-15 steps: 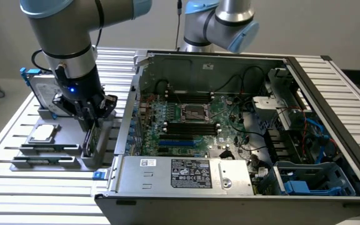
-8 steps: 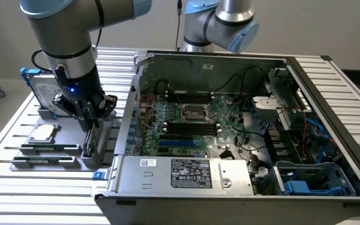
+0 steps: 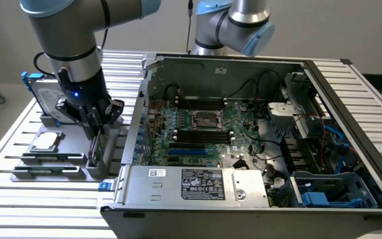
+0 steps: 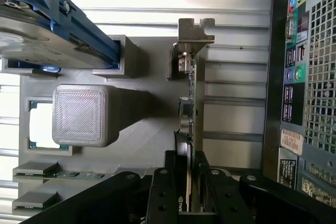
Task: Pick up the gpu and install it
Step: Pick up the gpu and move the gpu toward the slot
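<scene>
Dark gpu snug within the hand

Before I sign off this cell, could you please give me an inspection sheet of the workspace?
surface: slatted metal table, grey parts stand on it.
job's things: gpu upright in the stand, beside the open computer case.
clutter: hard drive in blue frame, processor, memory sticks, all in the stand.
grippers: gripper shut on the gpu's top edge.
cables: black cables and blue cables inside the case.
surroundings: second robot arm behind the case.
</scene>
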### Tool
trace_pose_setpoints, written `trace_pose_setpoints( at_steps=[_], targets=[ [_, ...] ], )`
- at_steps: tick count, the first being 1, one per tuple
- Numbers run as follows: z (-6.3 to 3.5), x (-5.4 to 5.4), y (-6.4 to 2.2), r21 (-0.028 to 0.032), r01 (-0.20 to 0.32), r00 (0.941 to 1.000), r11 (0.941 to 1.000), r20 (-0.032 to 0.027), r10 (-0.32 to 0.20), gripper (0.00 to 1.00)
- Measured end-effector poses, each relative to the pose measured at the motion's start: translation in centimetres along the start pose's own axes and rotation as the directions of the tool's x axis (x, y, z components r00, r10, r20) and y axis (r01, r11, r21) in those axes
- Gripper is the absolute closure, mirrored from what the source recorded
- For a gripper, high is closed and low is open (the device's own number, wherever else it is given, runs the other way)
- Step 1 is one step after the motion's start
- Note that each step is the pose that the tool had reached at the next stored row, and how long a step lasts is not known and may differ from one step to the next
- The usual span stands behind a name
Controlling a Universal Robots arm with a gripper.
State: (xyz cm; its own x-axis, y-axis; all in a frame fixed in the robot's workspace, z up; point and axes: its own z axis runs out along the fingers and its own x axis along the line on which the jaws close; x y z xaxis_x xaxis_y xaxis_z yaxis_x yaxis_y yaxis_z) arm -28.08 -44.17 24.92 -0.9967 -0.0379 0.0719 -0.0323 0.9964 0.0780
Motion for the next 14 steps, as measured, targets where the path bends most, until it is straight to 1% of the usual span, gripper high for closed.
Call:
trace_pose_setpoints(
  at_steps=[3, 5, 10, 14],
  targets=[
    [-0.55, 0.0, 0.1, -0.0061, 0.0, 1.0, 1.0, 0.0001, 0.0, 0.74],
    [-0.99, 0.1, 0.2, -0.0088, 0.001, 1.0, 1.0, 0.0003, -0.001, 0.74],
    [-2.38, 0.2, 0.6, -0.0103, 0.001, 1.0, 0.9999, 0.0003, -0.001, 0.74],
    [-3.83, 0.3, 0.91, -0.0107, 0.001, 1.0, 0.9999, 0.0003, -0.001, 0.74]
  ],
)
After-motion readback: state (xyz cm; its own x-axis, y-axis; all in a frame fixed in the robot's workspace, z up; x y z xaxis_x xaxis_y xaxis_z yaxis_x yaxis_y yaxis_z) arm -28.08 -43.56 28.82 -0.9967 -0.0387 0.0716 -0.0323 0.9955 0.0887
